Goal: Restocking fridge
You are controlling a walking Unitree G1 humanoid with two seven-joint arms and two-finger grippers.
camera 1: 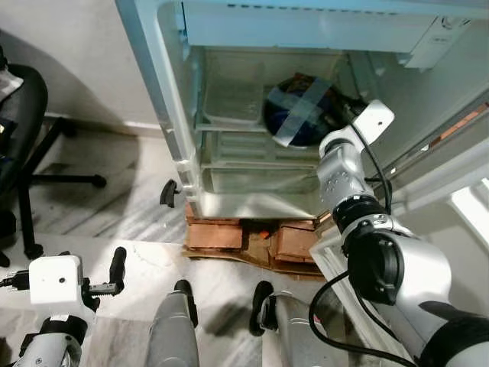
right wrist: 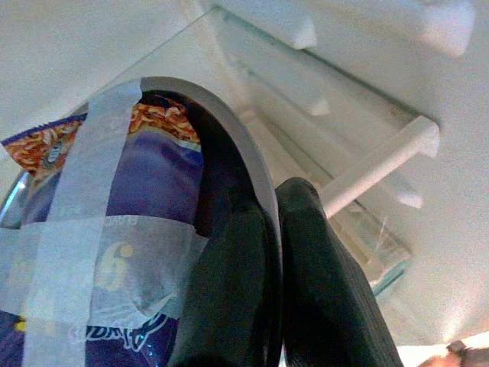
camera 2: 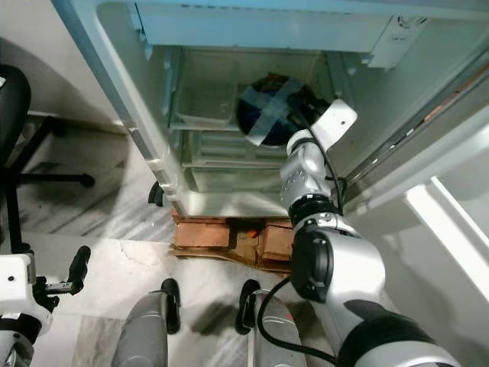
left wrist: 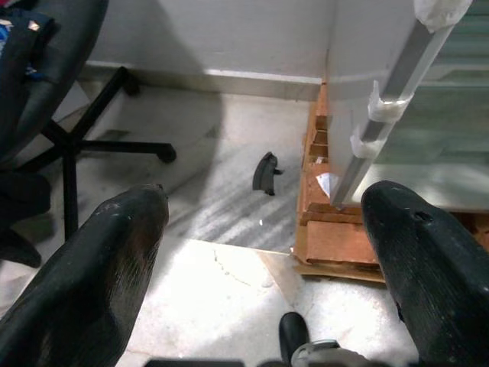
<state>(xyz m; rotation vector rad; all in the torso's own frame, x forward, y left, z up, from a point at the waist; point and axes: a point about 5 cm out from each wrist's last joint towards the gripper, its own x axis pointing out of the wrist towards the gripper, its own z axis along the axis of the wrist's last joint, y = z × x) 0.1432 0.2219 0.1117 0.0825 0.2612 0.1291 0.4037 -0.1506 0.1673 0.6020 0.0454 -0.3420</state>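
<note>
1. The white open fridge (camera 1: 183, 115) stands on a base of reddish-brown bricks (camera 1: 218, 232) over flattened cardboard, its door swung out on the robot's right
2. Held up inside the fridge is a round dark bowl with a grey rim, holding a purple snack packet and crossed over with strips of pale tape (camera 1: 299, 109); it is at the right, beside a clear plastic lidded box (camera 1: 231, 101) on a clear glass shelf
3. The right gripper (right wrist: 271, 229) reaches into the fridge, and its two black fingers are pinched on the rim of the taped bowl, one finger inside and one outside
4. The left gripper (left wrist: 263, 222) hangs low at the robot's left side above the pale marble floor (left wrist: 229, 267), its black fingers spread wide with nothing between them
5. A small black curved piece (left wrist: 265, 172) lies on the floor near the fridge's left corner
6. A black office chair with a star base (camera 1: 30, 153) stands at the far left by the wall
</note>
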